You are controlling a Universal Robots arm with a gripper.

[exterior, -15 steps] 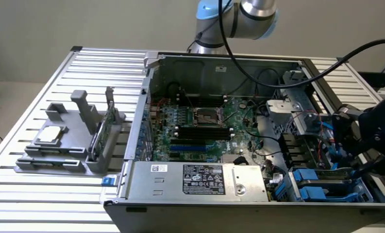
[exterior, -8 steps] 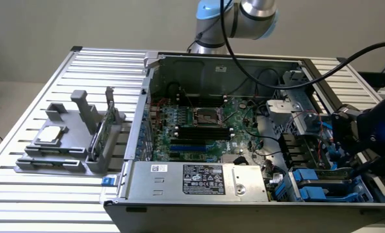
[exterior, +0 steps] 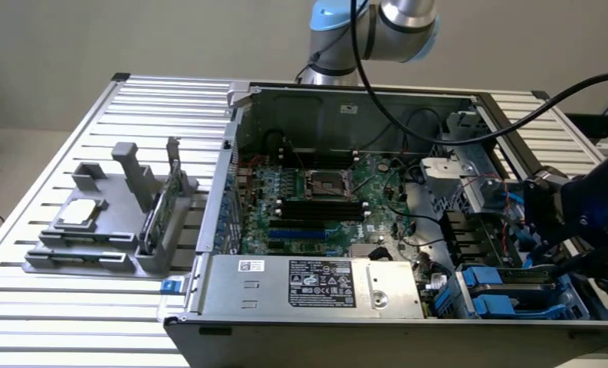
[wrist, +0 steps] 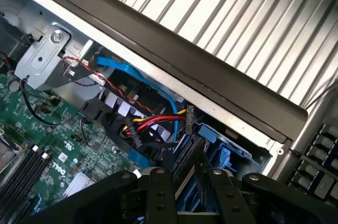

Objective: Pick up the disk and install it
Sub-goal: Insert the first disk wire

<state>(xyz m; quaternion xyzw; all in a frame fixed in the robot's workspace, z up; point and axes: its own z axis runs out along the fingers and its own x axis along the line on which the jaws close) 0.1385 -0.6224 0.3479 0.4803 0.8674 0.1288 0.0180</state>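
Note:
My gripper (exterior: 555,244) hangs over the drive bay at the exterior view's right front corner of the open computer case (exterior: 244,138). In the wrist view the gripper (wrist: 186,175) has its two black fingers (wrist: 158,189) part open and holds nothing. The fingers point down toward the bay's blue carriers (wrist: 222,156), which in the exterior view sit just below the gripper as blue carriers (exterior: 498,297).
Red, yellow and black cables (wrist: 158,123) and a blue cable (wrist: 127,71) cross beside the bay. The motherboard (exterior: 319,203) and power supply (exterior: 314,284) fill the case. On the slatted table, a grey fixture (exterior: 89,257) holds a small silver processor (exterior: 79,213) and a green card (exterior: 160,211).

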